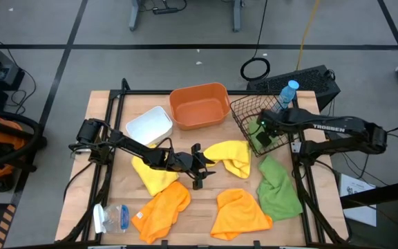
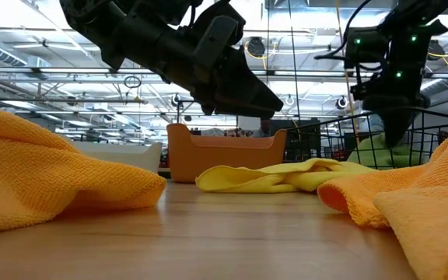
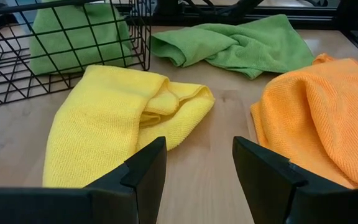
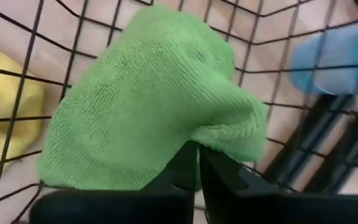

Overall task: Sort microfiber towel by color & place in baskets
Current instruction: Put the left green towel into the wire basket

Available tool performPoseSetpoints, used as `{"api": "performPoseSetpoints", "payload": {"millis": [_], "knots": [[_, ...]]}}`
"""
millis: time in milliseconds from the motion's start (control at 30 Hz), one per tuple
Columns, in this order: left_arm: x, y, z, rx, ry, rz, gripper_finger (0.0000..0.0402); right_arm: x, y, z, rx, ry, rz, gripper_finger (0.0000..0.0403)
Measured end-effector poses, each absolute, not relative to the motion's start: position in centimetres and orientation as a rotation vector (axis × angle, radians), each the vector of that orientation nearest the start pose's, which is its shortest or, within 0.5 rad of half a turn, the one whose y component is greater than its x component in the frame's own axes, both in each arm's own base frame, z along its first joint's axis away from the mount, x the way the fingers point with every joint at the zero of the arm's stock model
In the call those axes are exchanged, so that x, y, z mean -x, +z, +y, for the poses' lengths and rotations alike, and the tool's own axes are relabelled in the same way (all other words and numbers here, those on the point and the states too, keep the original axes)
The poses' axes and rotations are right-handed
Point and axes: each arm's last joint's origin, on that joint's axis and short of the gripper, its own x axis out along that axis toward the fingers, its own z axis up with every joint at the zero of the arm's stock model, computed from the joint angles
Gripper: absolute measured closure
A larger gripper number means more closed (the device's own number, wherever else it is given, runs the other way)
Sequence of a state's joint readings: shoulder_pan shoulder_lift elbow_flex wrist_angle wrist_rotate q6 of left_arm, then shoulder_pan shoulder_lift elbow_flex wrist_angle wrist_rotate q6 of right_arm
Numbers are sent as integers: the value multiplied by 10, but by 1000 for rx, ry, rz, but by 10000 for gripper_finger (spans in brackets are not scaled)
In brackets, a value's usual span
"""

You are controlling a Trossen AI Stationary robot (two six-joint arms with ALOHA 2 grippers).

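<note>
My left gripper (image 1: 200, 170) hovers open over the table's middle, between two yellow towels (image 1: 231, 158) (image 1: 153, 177). In its wrist view the open fingers (image 3: 146, 173) point at the right-hand yellow towel (image 3: 123, 112). My right gripper (image 1: 262, 136) is inside the black wire basket (image 1: 244, 111), shut on a green towel (image 4: 154, 106). A second green towel (image 1: 279, 188) and two orange towels (image 1: 162, 210) (image 1: 240, 214) lie flat on the table. The orange tub (image 1: 199, 105) and the white tray (image 1: 149, 126) stand near the far edge. My right gripper pinches a bunched fold at the green towel's edge (image 4: 225, 140) between its two shut fingers (image 4: 185, 171). It reaches down into the wire basket from above. The rest of the towel hangs slack in front of the fingers, against the basket's mesh (image 4: 17, 93).
A blue-capped clear bottle (image 1: 289, 93) stands just behind the wire basket. A clear plastic packet (image 1: 113, 217) lies at the near left corner. A black case (image 1: 299, 79) sits beyond the table's far right corner. Bare wood shows between the towels around the left gripper.
</note>
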State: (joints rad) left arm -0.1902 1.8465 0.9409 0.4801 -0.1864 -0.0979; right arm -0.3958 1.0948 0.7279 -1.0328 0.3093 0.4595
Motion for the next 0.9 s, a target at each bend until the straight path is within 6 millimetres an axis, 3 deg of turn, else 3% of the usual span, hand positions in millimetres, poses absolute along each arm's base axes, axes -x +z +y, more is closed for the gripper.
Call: {"api": "performPoseSetpoints", "payload": {"millis": [167, 300, 467, 667, 900], "knots": [[-372, 162, -66, 17, 17, 418, 210, -146, 239, -67, -431, -902, 1245, 359], [-372, 162, -66, 16, 16, 418, 210, -148, 262, -61, -426, -862, 1126, 347], [-372, 162, -66, 16, 17, 418, 210, -158, 272, -54, -423, -768, 983, 344], [-372, 162, -66, 16, 16, 418, 210, -169, 246, -53, -385, -749, 1078, 360], [-372, 162, -66, 16, 16, 418, 210, -165, 210, -68, -347, -835, 1212, 400]]}}
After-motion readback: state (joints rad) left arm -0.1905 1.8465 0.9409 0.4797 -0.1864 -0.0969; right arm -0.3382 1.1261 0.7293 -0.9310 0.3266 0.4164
